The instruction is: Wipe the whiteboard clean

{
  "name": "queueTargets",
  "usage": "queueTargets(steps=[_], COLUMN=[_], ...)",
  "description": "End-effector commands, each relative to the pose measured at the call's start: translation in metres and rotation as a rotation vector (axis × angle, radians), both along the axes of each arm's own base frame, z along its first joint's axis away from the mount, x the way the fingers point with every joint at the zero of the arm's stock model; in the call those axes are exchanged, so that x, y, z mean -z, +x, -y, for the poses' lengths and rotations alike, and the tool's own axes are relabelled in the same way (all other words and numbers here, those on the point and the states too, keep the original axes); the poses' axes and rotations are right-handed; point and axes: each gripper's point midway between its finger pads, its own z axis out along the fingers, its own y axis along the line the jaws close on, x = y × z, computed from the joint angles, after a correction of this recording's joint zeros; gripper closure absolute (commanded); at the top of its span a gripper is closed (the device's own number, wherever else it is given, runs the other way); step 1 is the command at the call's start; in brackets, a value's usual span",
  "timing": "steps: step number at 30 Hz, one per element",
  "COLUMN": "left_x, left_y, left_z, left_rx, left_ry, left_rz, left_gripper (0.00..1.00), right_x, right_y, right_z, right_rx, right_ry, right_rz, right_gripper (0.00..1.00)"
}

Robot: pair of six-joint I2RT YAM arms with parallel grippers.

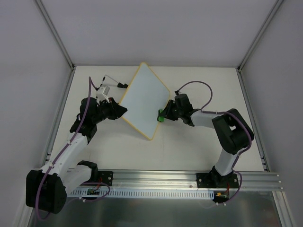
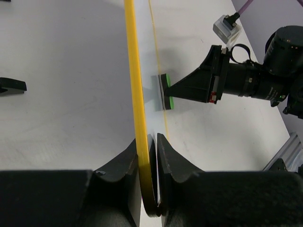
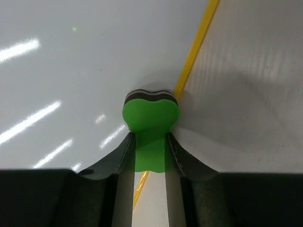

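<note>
The whiteboard [image 1: 144, 99] is white with a yellow rim and lies turned like a diamond at the table's middle; I see no writing on it. My left gripper [image 1: 122, 110] is shut on its left corner; in the left wrist view the yellow rim [image 2: 135, 90] runs up from between the jaws [image 2: 150, 142]. My right gripper [image 1: 164, 113] is shut on the green eraser [image 1: 161, 116] at the board's right edge. In the right wrist view the eraser [image 3: 150, 116] covers part of the rim. The eraser [image 2: 165, 92] also shows in the left wrist view.
A thin white stand with black ends [image 1: 111, 84] lies on the table behind the left gripper. Grey enclosure walls and aluminium posts [image 1: 57, 33] surround the white table. A metal rail [image 1: 189, 182] runs along the near edge by the arm bases.
</note>
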Motion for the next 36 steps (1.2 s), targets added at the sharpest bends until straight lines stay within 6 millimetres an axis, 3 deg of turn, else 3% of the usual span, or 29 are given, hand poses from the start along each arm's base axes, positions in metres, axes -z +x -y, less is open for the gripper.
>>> queueTargets(steps=[1, 11, 13, 17, 21, 22, 26, 29, 32, 36], left_x=[-0.004, 0.006, 0.005, 0.005, 0.003, 0.004, 0.002, 0.002, 0.001, 0.002], left_y=[-0.006, -0.010, -0.009, -0.008, -0.007, -0.007, -0.005, -0.005, -0.004, -0.004], left_z=[0.009, 0.009, 0.008, 0.006, 0.004, 0.003, 0.003, 0.002, 0.001, 0.001], left_rx=[0.070, 0.070, 0.066, 0.050, 0.035, 0.031, 0.027, 0.023, 0.018, 0.014], left_ry=[0.004, 0.000, 0.001, 0.009, 0.013, 0.014, 0.015, 0.019, 0.018, 0.015], left_rz=[0.063, 0.037, 0.041, 0.051, 0.057, 0.056, 0.061, 0.063, 0.065, 0.060], left_gripper=[1.00, 1.00, 1.00, 1.00, 1.00, 1.00, 1.00, 1.00, 1.00, 1.00], right_x=[0.009, -0.008, -0.020, -0.073, -0.095, -0.095, -0.077, -0.073, -0.068, -0.054], right_y=[-0.044, -0.081, -0.083, -0.075, -0.045, -0.030, 0.000, 0.009, 0.013, 0.002], right_z=[-0.031, -0.080, -0.086, -0.094, -0.060, -0.041, 0.032, 0.066, 0.084, 0.076], right_rx=[-0.128, -0.284, -0.314, -0.381, -0.274, -0.220, -0.048, -0.001, 0.042, 0.052], right_ry=[0.045, 0.139, 0.172, 0.246, 0.208, 0.179, -0.093, -0.175, -0.194, -0.168], right_rz=[-0.046, -0.033, -0.008, 0.133, 0.231, 0.247, 0.230, 0.216, 0.183, 0.107], right_gripper=[1.00, 1.00, 1.00, 1.00, 1.00, 1.00, 1.00, 1.00, 1.00, 1.00])
